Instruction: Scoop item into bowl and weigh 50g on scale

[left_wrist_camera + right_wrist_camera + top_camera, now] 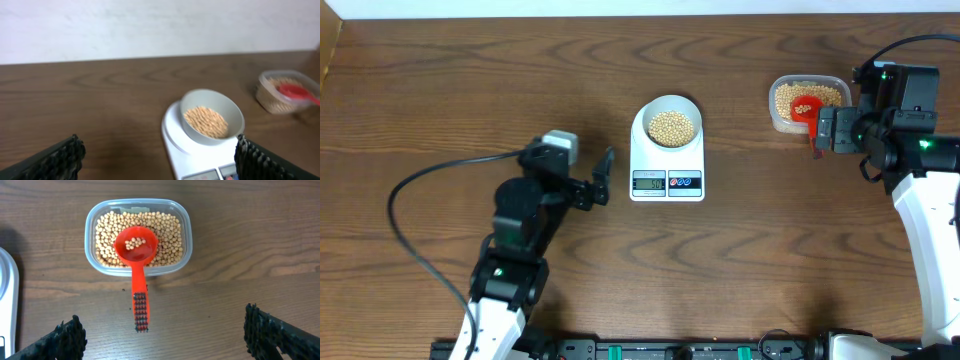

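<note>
Two grippers stand with jaws spread wide, and neither holds anything. The left gripper (603,178) hovers over the brown wooden table (440,100), just left of the flat white digital kitchen scale (640,165) that sits mid-table. On the far part of the scale stands the small round pale blue-white bowl (669,103), upright, with a heap of small round tan-yellow beans (671,126) inside. The scale's grey display shows digits too small to read. At the far right lies a clear rectangular plastic tub (187,235) with rounded corners, filled with more beans. A red plastic scoop (136,247) rests on those beans with a few grains in its cup, its handle reaching over the tub's near rim. The right gripper (165,330) hangs over the handle's end, its fingers (67,340) well apart from it on either side.
</note>
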{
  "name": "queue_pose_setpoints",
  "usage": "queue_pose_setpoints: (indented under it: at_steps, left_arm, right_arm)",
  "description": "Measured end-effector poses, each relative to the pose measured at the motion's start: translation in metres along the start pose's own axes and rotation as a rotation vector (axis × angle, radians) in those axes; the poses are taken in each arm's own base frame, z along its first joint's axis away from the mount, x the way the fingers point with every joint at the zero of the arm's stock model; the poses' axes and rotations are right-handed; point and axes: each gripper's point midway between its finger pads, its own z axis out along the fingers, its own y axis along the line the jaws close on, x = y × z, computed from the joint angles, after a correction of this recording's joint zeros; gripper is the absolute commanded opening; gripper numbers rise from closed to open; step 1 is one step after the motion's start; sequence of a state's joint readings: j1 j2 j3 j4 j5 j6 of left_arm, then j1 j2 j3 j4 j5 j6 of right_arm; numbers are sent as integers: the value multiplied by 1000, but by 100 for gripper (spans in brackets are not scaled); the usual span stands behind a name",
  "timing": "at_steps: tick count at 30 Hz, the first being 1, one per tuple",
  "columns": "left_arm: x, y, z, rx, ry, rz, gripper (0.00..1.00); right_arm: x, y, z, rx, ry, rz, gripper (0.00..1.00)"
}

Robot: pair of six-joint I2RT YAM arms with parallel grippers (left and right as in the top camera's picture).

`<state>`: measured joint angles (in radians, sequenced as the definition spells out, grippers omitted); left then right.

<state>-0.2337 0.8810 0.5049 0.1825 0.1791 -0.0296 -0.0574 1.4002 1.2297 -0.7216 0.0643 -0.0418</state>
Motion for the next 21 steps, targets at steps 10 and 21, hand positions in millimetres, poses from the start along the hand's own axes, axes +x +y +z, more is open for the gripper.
queue_pose_setpoints:
  at_steps: [10,21]
  left_arm:
    - [-4,36,-47,-122,-159,-45,98]
    - [-2,55,-84,-184,-403,-100,98]
  right_arm:
    - [0,0,0,0,-1,0,99]
    - [0,0,0,0,0,0,99]
